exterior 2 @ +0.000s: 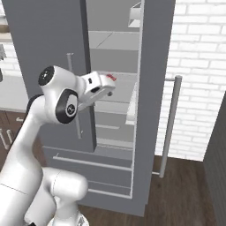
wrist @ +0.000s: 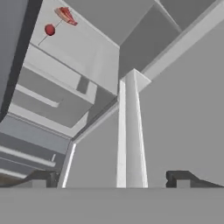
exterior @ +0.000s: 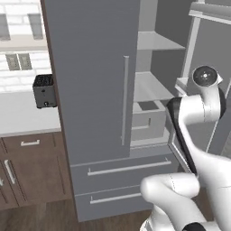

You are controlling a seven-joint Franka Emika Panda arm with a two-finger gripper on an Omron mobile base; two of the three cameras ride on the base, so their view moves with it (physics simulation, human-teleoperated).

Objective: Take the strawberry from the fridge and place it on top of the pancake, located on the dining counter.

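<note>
The grey fridge (exterior: 90, 90) has its left door shut and its right door (exterior 2: 154, 110) swung open, showing pale shelves. In the hand view the strawberry (wrist: 50, 29), a tiny deep-red ball, lies on a shelf at the upper left, next to a flatter pinkish-red slab (wrist: 66, 15). My gripper (wrist: 113, 178) is open and empty, well short of the berry. In the right base view the white hand (exterior 2: 99, 86) reaches into the opening at mid-shelf height, with a speck of red (exterior 2: 111, 77) just past it. The pancake and the dining counter are out of view.
The open door's long silver handle (exterior 2: 170, 123) stands right of the arm, before a white brick wall. A door-bin edge (wrist: 130, 131) rises close ahead in the hand view. Two lower drawers (exterior: 128, 169) sit below the opening. A toaster (exterior: 44, 91) is on the left counter.
</note>
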